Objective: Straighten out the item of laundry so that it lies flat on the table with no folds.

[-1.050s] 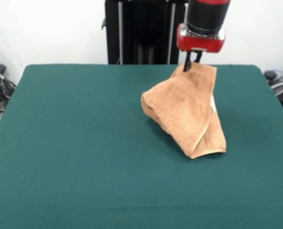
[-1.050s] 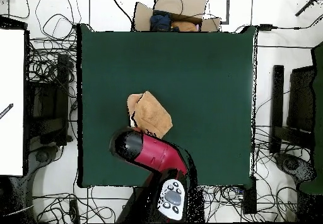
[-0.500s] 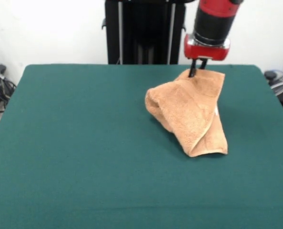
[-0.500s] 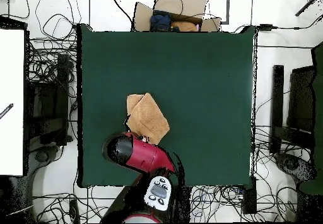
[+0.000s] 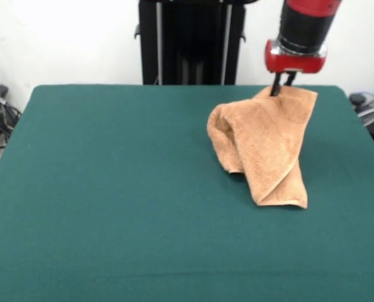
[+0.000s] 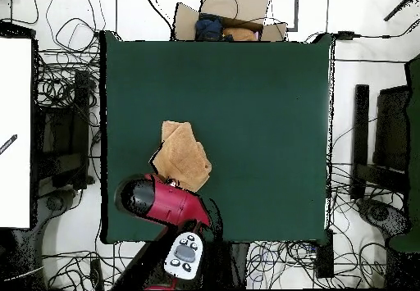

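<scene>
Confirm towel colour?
Peach-orange, plain terry; the towel shows best in the front view, hanging from the gripper over the green table.

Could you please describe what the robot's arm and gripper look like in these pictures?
The arm is glossy red with black sections; overhead, a pale grey panel with dark buttons sits near its base. In the front view, a black cylindrical wrist ends in a red collar above the gripper, thin and dark.

table [image 5: 111,189] open, towel [image 5: 266,141] only obstacle
</scene>
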You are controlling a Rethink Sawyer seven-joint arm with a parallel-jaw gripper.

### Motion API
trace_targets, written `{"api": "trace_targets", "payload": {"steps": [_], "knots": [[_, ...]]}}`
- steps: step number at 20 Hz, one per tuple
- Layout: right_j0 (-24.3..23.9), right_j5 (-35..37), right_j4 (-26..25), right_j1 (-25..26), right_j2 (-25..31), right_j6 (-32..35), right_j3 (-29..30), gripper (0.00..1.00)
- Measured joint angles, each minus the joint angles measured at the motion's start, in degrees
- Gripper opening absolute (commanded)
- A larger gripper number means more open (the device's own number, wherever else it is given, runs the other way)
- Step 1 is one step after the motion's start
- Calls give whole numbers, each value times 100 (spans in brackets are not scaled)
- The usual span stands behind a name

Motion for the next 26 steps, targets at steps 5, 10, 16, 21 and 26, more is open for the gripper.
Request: {"api": "trace_targets", "payload": {"steps": [5, 10, 16, 21, 26], "knots": [[9, 50, 72, 12, 3, 1, -27, 0], [-232, 50, 134, 141, 10, 1, -52, 0], [-633, -133, 135, 309, 186, 1, -58, 0], [-1091, -968, 60, 610, 512, 1, -59, 0], [-1205, -1383, 8, 815, 652, 1, -60, 0]]}}
